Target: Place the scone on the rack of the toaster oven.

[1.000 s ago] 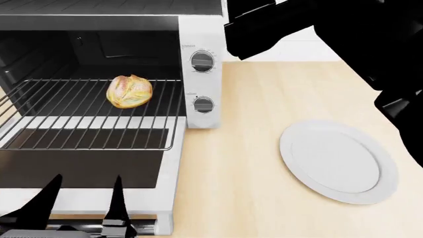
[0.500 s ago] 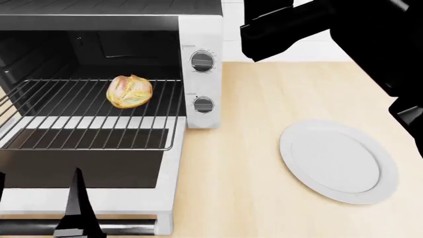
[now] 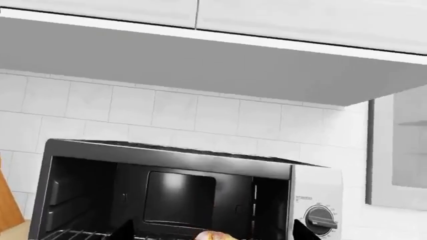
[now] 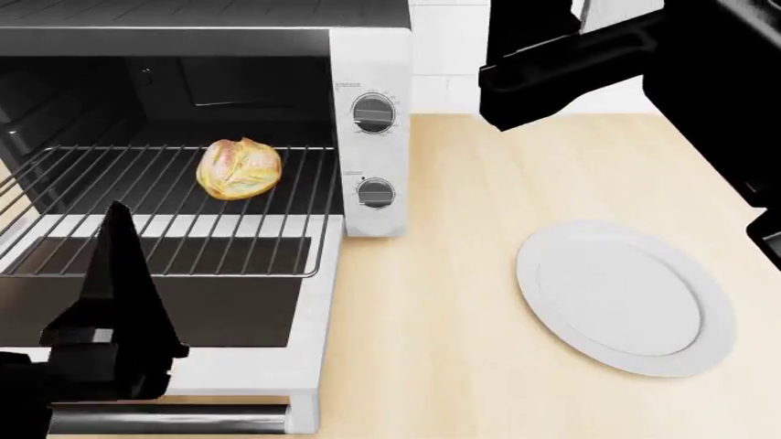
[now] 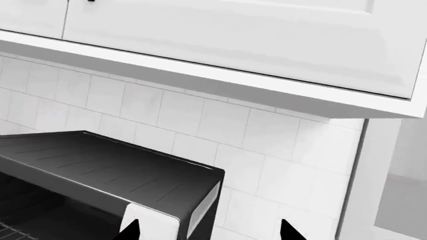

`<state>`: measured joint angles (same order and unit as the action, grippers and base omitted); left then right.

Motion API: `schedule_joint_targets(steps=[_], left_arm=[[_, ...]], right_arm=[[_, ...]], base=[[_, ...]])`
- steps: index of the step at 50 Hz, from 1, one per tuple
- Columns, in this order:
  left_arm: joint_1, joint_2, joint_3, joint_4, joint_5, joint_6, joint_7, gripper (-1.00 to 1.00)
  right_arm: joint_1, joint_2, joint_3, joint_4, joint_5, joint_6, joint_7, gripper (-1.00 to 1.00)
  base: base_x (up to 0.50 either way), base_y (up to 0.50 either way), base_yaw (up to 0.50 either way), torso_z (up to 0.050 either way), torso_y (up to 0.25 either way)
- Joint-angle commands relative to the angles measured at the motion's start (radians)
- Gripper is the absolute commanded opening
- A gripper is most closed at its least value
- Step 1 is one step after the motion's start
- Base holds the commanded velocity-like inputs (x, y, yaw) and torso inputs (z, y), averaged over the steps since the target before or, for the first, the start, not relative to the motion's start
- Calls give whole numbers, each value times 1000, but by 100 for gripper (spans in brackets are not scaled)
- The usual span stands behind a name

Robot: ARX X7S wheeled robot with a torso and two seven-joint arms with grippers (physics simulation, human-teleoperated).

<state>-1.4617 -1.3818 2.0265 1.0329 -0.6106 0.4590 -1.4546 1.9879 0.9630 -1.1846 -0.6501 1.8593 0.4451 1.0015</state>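
Note:
The scone (image 4: pixel 238 168) lies on the rack (image 4: pixel 146 233), which is pulled partly out of the open toaster oven (image 4: pixel 371 64). No gripper touches it. My left gripper (image 3: pixel 212 231) is open, its two black tips wide apart, facing the oven's mouth from in front of the dropped door (image 4: pixel 159 311). In the left wrist view just the top of the scone (image 3: pixel 212 236) peeks up between them, further in. One of its fingers (image 4: pixel 119 274) stands up at the head view's lower left. My right gripper (image 5: pixel 210 231) is open and empty, high by the oven's top right corner.
A white plate (image 4: pixel 625 297) with nothing on it lies on the wooden counter (image 4: pixel 452 302) to the right of the oven. My right arm (image 4: pixel 568 59) hangs above the counter's back right. Tiled wall and white cabinets (image 5: pixel 233 30) stand behind.
My left gripper has risen from the bottom edge and turned, so one finger now stands tall in front of the door. The right arm has drifted right. The scone has not moved.

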Motion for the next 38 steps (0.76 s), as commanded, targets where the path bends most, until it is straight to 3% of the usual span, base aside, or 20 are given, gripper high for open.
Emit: schedule_joint_targets(steps=[1, 8, 17, 25, 33, 38], left_arm=[[-894, 174, 714, 14, -154, 115, -116, 100], [-894, 202, 533, 14, -291, 58, -115, 100], [-894, 200, 446, 14, -376, 19, -97, 100], [-894, 108, 109, 14, -678, -155, 58, 100], [-894, 141, 75, 14, -705, -168, 25, 100], [-893, 124, -45, 14, -794, -222, 46, 100]], right_arm=[[-28, 54, 18, -56, -15, -29, 11, 100], [-46, 71, 22, -66, -26, -39, 6, 100], [-65, 81, 23, -63, -39, -47, -4, 100], [-59, 72, 28, -58, -39, -42, 2, 100], [-48, 80, 39, -68, -34, -39, 17, 100], [-58, 101, 49, -82, -48, -54, 18, 100]], base=[[0, 0, 0, 0, 0], [0, 0, 0, 0, 0], [0, 0, 0, 0, 0], [0, 0, 0, 0, 0], [0, 0, 0, 0, 0], [0, 0, 0, 0, 0]])
